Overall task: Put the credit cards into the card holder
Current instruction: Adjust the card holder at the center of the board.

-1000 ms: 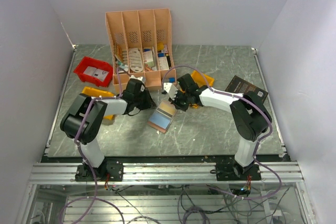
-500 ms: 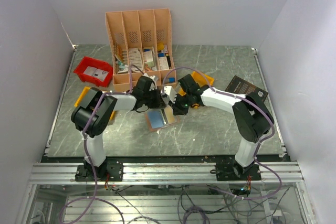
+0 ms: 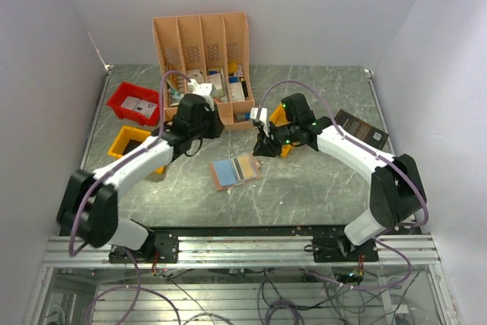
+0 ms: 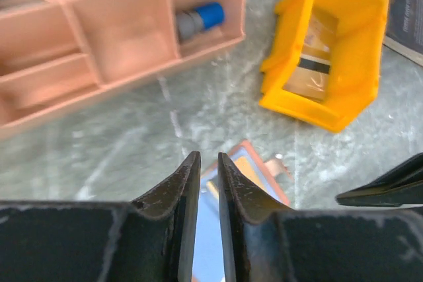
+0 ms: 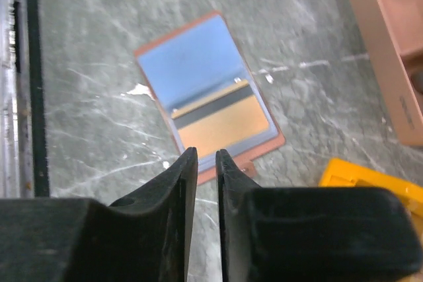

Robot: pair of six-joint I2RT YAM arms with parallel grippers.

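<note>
Both my jaws stand a slit apart, empty. Under the right pair the card holder [image 5: 210,107] lies open: probably light, limp; pinch its bare rim.

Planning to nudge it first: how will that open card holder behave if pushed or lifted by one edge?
The card holder lies open and flat, so a push should slide it, not tip it. It looks thin, in two panels, so lifting one edge may flop it shut. Its glossy inner faces could be slippery.
</note>
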